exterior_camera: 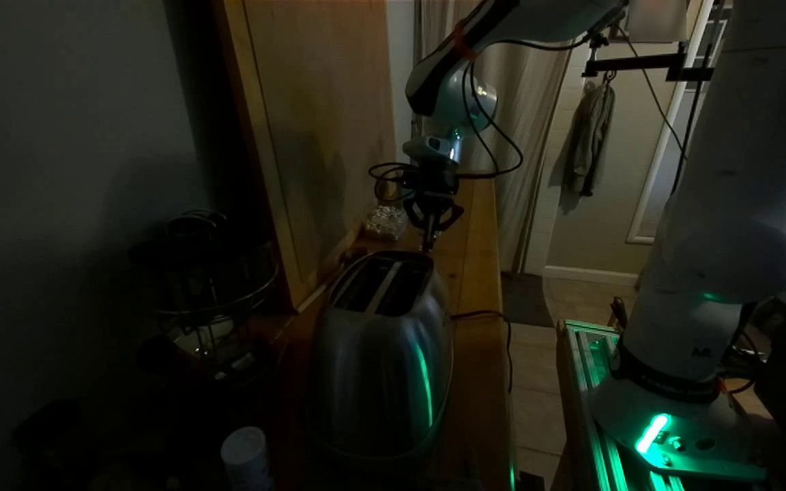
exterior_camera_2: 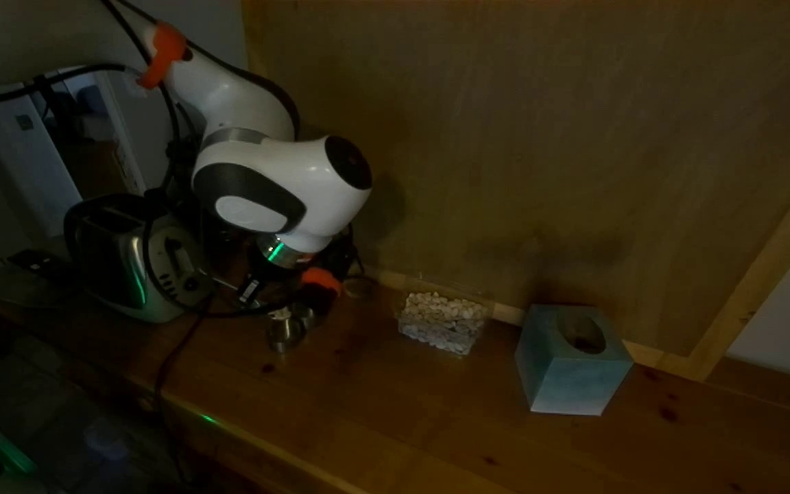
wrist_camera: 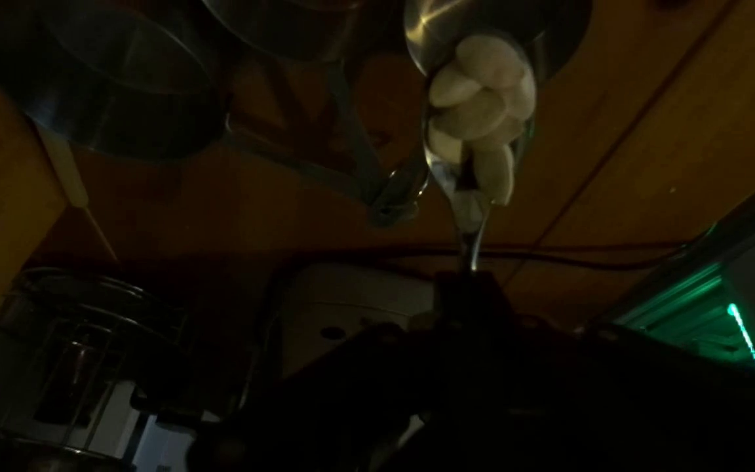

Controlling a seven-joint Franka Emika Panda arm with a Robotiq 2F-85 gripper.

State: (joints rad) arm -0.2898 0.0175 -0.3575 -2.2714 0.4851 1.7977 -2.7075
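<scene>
My gripper (wrist_camera: 470,282) is shut on the handle of a metal spoon (wrist_camera: 470,239). The spoon's bowl holds several pale beans or pebbles (wrist_camera: 479,108). In the wrist view it lies over or beside a metal cup (wrist_camera: 558,33); I cannot tell whether they touch. More metal cups (wrist_camera: 135,85) stand to the left, with handles meeting at a ring (wrist_camera: 394,196). The cups also show in an exterior view (exterior_camera_2: 285,334), below the arm. In an exterior view the gripper (exterior_camera: 428,244) points down beyond the toaster. A clear box of similar pale pieces (exterior_camera_2: 441,319) stands nearby.
A metal toaster (exterior_camera: 383,368) stands on the wooden counter (exterior_camera_2: 395,418), with its cord (exterior_camera_2: 172,357) over the front edge. A blue tissue box (exterior_camera_2: 573,381) and a wooden board (exterior_camera_2: 539,151) are at the back. A dark wire rack (exterior_camera: 212,307) and white container (exterior_camera: 246,453) stand near the toaster.
</scene>
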